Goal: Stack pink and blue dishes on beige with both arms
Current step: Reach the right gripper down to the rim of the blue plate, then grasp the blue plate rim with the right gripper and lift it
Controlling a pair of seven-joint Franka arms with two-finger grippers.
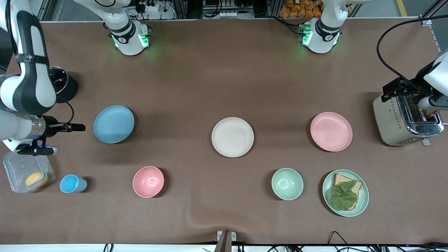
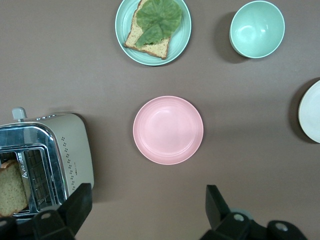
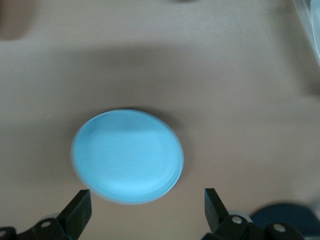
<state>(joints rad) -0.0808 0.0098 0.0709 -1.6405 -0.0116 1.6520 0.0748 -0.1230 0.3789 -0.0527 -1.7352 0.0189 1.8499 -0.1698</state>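
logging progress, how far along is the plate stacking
Nothing is stacked yet. The beige plate lies bare mid-table, with the blue plate apart toward the right arm's end and the pink plate apart toward the left arm's end. In hand: nothing; the right hand is open above the blue plate, and the left hand is open by the pink plate and toaster. Left: both grasps and both placements.

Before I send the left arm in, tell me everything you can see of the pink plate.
The pink plate is flat, round, pale pink, matte like plastic, with faint rings near its rim. It is empty and lies level on the brown table, toward the left arm's end, between the beige plate and the toaster. Nothing touches it but the table.
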